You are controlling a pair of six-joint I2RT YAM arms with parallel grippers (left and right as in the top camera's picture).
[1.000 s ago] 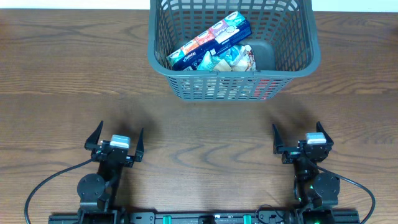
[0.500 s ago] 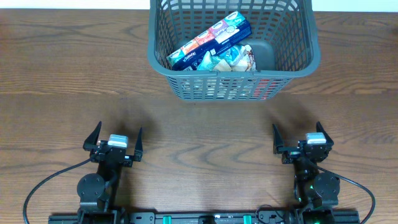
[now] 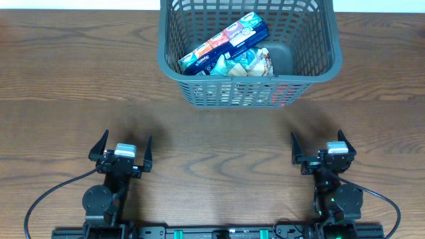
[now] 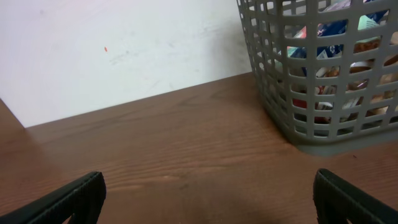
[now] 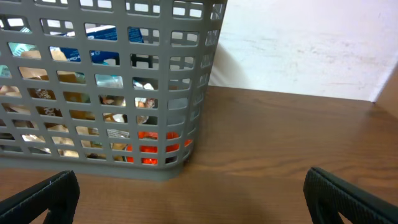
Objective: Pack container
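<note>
The container (image 3: 246, 78), a large dark grey plastic basket with slotted lattice walls and a thick rim, stands at the far middle of the brown wooden table (image 3: 219, 139), well apart from both arms.

The left gripper (image 3: 126, 141) has its jaws spread wide and holds nothing. In the left wrist view its black fingers (image 4: 68, 199) frame only bare wood. The right gripper (image 3: 317, 139) is equally wide and empty, and its fingers (image 5: 354, 196) sit low at the frame corners. Both hang near the table's near edge, pointing toward the basket.

Over the last second almost nothing has changed. The left gripper has drifted a hair sideways, the right has stayed put, and neither has altered its spread.

Between the grippers and the basket the wood is bare, with no loose packet in any view. The basket has not shifted. Inside it a long blue printed carton (image 3: 226, 43) lies diagonally above some crinkled pale packets (image 3: 251, 61), and something red (image 5: 152, 146) shows low through the front lattice.

With both arms idle and empty, and nothing visible on the table left to pick up, the packing looks finished, or at least paused with the arms parked. Whether more items wait out of frame cannot be told.
</note>
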